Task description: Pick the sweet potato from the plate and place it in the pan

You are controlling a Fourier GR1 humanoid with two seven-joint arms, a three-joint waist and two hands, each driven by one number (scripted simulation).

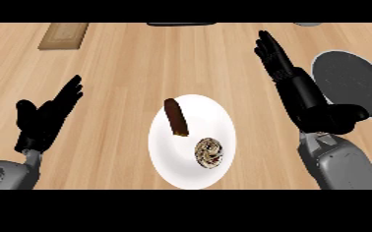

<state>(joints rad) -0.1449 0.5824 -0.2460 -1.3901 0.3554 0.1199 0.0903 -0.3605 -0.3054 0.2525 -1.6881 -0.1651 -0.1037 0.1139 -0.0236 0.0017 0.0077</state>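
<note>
A white plate (215, 120) lies on the wooden counter at the lower middle. On its upper left part rests the sweet potato (176, 117), a dark brown elongated piece. A round patterned item (210, 153) sits on the plate's lower right. The dark grey pan (347, 76) shows at the right edge, partly cut off. My right hand (294, 86) is open, fingers stretched up and away, between the plate and the pan. My left hand (46, 117) rests open at the lower left, well clear of the plate.
A light wooden board (64, 35) lies at the top left. A dark object (181, 24) and a grey one (308, 24) peek in at the top edge. Bare counter lies between the left hand and the plate.
</note>
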